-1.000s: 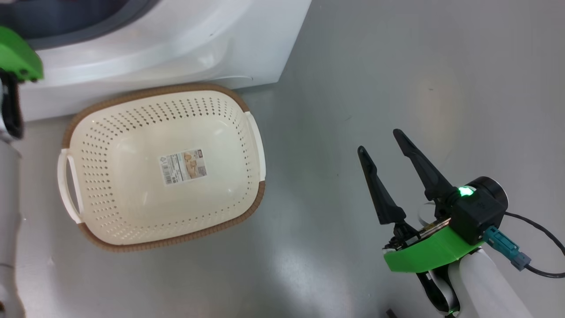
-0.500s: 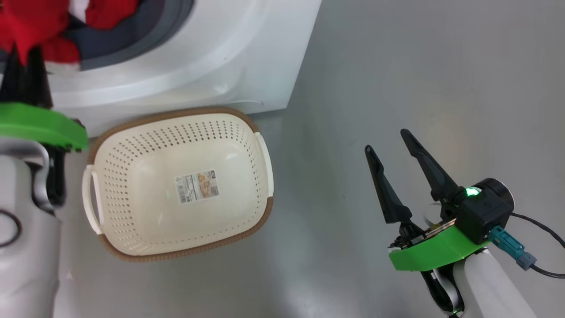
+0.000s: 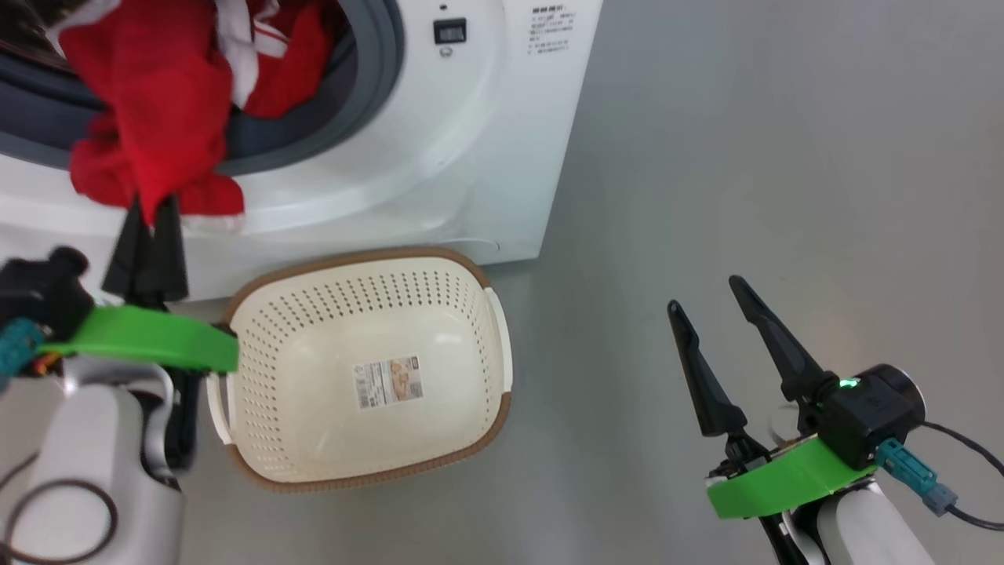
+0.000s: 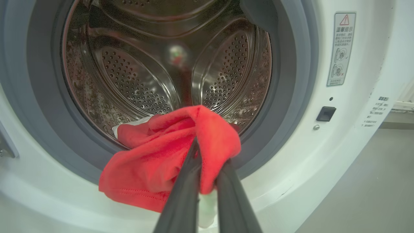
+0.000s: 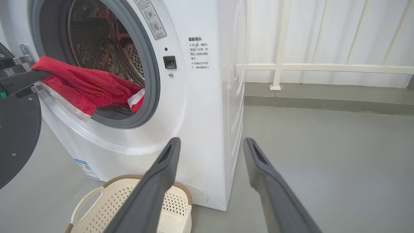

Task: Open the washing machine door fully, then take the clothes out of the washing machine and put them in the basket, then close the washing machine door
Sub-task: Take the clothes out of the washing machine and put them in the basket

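The washing machine (image 3: 439,149) stands with its drum (image 4: 161,64) exposed, and the washing machine door (image 5: 16,136) is swung open at the left of the right wrist view. Red clothes (image 3: 149,133) with white trim hang out over the grey rubber ring (image 4: 291,97). My left gripper (image 3: 149,224) is shut on a fold of the red fabric (image 4: 181,155), just in front of the opening. The red clothes (image 5: 84,87) still trail back into the drum. The cream basket (image 3: 369,369) sits empty on the floor below the opening. My right gripper (image 3: 703,294) hovers open to the right, holding nothing.
Grey floor (image 3: 745,141) stretches to the right of the machine. A white railing (image 5: 323,68) and a low kerb run behind it. The basket (image 5: 129,207) touches the machine's front lower edge. A cable (image 3: 965,502) trails from my right wrist.
The head camera has tilted up, bringing the drum opening into view. My left gripper has drawn back from the machine towards the basket, pulling the red clothes out over the ring. The right gripper stays open.
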Tool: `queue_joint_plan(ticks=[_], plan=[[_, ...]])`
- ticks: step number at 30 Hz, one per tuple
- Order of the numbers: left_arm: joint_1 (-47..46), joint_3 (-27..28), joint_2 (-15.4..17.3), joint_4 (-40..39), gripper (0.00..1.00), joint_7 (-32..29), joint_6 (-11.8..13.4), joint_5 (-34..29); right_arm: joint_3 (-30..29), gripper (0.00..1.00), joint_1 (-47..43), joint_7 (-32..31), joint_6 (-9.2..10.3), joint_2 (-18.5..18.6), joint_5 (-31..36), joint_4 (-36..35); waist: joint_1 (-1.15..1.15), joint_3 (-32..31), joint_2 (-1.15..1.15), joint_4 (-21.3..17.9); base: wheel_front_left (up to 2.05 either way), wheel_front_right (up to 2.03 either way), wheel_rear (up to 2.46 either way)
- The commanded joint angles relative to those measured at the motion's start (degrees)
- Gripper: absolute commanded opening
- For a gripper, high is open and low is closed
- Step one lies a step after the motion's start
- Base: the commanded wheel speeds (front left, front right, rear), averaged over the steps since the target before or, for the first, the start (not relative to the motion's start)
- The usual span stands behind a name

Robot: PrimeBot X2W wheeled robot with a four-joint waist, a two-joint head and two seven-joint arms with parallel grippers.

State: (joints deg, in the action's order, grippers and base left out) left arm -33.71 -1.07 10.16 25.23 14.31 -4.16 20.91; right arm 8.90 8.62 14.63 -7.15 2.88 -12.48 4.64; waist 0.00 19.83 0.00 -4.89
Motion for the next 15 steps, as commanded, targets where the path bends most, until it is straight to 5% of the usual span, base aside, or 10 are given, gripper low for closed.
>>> queue_joint_plan(ticks=[1, 15], plan=[[2.11, 1.27, 1.52, -2.64, 0.0, 0.69, -0.7, -0.74, 1.05, 1.0, -1.06, 0.37, -0.34, -0.01, 0.69, -1.2, 0.0, -2.81, 0.0, 1.13, 0.0, 0.0, 0.0], [15.14, -0.14, -1.32, -16.06, 0.0, 0.69, 1.63, -4.56, 1.11, 1.0, -3.79, 0.37, -0.34, -0.01, 0.48, -1.25, 0.0, -7.39, 0.0, 1.79, 0.0, 0.0, 0.0]])
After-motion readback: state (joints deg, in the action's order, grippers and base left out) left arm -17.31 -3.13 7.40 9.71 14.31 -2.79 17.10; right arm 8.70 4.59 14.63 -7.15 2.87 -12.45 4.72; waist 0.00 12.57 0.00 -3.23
